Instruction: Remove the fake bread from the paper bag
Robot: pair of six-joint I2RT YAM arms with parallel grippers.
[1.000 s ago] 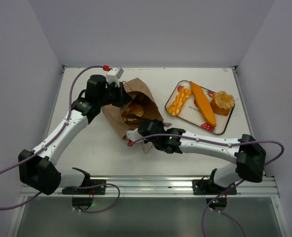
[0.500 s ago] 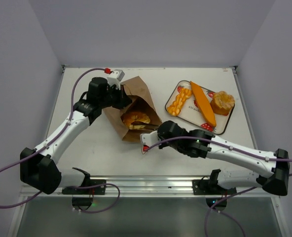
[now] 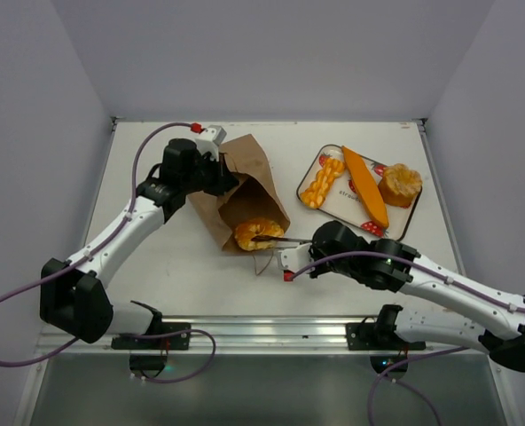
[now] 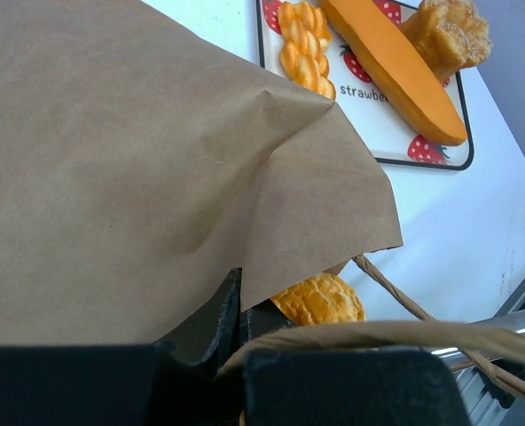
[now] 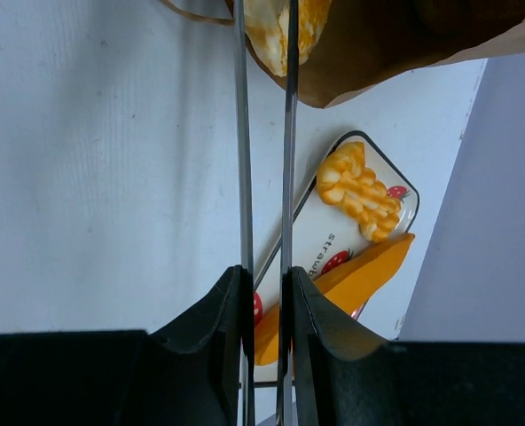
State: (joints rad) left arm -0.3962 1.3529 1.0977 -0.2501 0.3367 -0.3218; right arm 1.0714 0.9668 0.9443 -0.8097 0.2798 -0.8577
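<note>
Two pincers are mine, and both are closed on something. My left pincer [image 3: 220,169] is clamped shut on the far upper edge of the paper bag [image 3: 245,173], which lies tilted on the white table [image 3: 183,257] with its mouth facing near and right. My right pincer [image 5: 262,293] is squeezed nearly closed around the metal tongs [image 5: 242,177], whose thin blades reach left into the bag's mouth. The blade tips pinch a round toy bread roll [image 3: 256,234] sitting at the mouth, partly out of the paper. To the far right, the strawberry-print tray [image 3: 342,200] carries a braided piece [image 3: 322,181], a baguette [image 3: 366,186] and a knobbly bun [image 3: 399,185].
</note>
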